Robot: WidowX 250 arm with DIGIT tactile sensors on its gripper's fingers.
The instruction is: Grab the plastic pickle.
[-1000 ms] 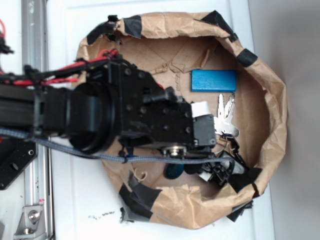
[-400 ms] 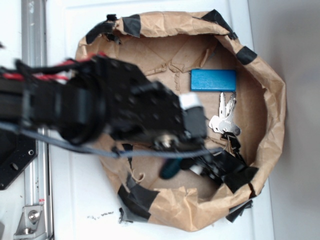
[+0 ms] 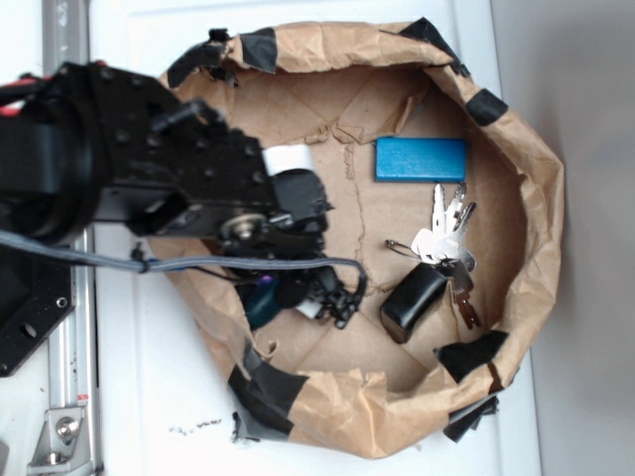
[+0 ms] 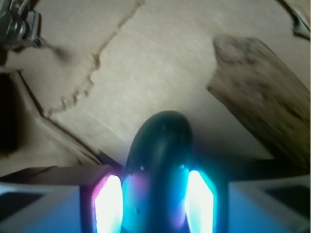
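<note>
Both claw (image 4: 154,194) pads clamp the plastic pickle (image 4: 160,165).

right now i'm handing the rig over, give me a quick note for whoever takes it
Pincer: shut on the pickle, one finger on each side in the wrist view.
Pickle: in the grip, over the left side of the paper bag, seemingly just off its floor.
Blue block, keys and black pouch lie apart to the right.
Done: grab made.
Left: lift clear, check it holds.
</note>
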